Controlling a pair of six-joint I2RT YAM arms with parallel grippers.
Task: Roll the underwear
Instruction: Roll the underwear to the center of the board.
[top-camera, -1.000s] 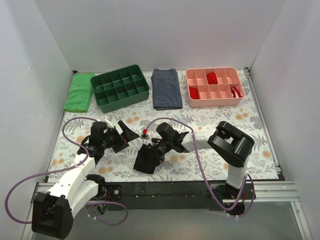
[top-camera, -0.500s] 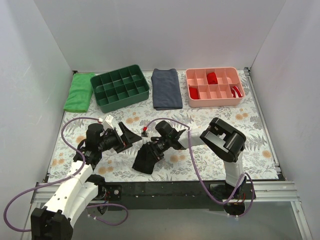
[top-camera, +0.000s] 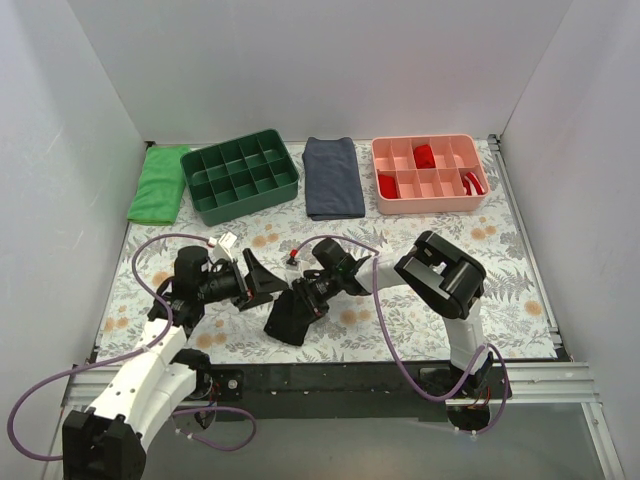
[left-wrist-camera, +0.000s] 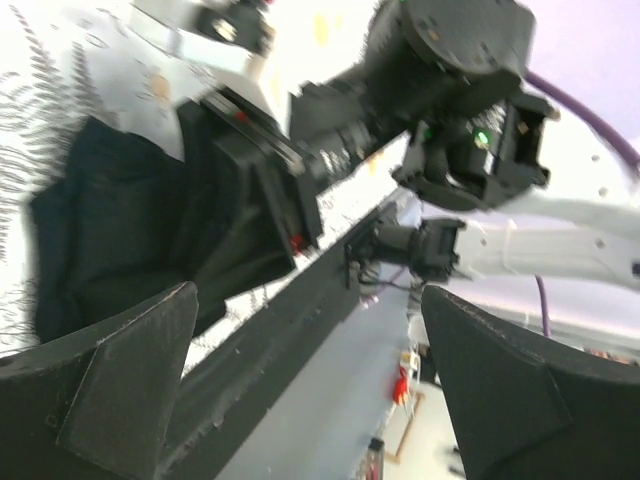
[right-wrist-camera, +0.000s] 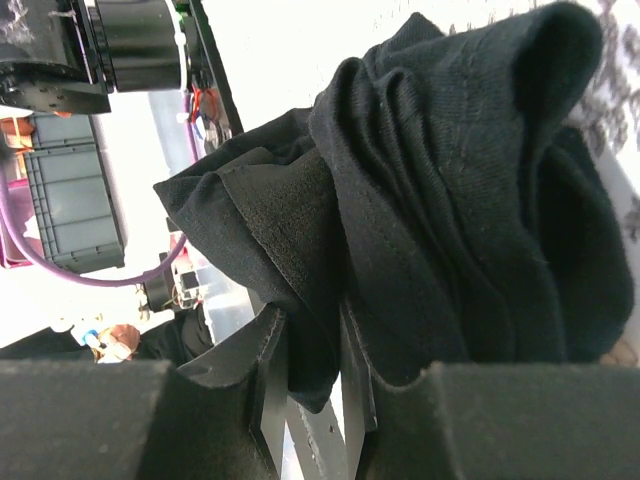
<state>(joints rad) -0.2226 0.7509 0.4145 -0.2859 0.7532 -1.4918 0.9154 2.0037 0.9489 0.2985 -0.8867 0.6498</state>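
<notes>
- Pinching the soft black fabric boxer briefs (right-wrist-camera: 450, 200), the right gripper (top-camera: 305, 295) is clamped on a bunched fold, low over the floral-print table (top-camera: 400, 335), near front centre.
- Left gripper (left-wrist-camera: 310, 370) is spread wide, empty, just beside the cloth.
- Fabric looks crumpled with no tidy roll, so most of the rolling is left.

I hold the left gripper (top-camera: 258, 277) spread wide; the right gripper (right-wrist-camera: 308, 350) is clamped on the underwear (right-wrist-camera: 450, 200).
</notes>
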